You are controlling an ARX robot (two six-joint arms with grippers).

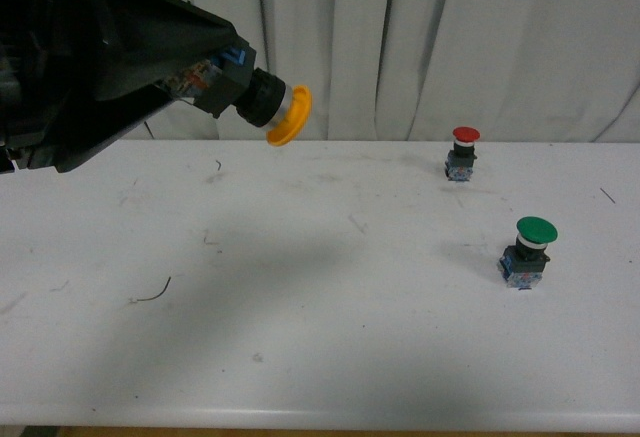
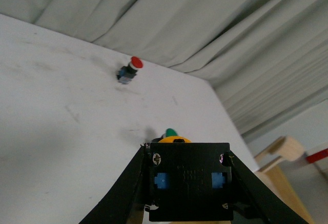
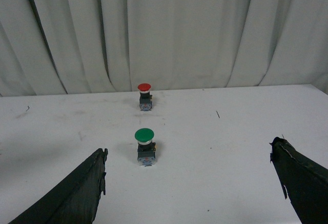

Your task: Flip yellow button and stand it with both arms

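My left gripper [image 1: 205, 82] is shut on the yellow button [image 1: 270, 105] and holds it high above the white table at the upper left, lying sideways with its yellow cap pointing right and a little down. In the left wrist view the button's black-and-blue contact block [image 2: 188, 180] fills the space between the fingers, with only a sliver of the yellow cap above it. My right gripper [image 3: 189, 175] is open and empty; its two black fingers [image 3: 84, 190] stand wide apart low over the table. It is out of the front view.
A red-capped switch [image 1: 463, 152] stands upright at the back right of the table [image 1: 320, 337]. A green-capped switch [image 1: 530, 250] stands upright nearer, at the right; it shows in the right wrist view [image 3: 145, 146] ahead of the open fingers. White curtains hang behind.
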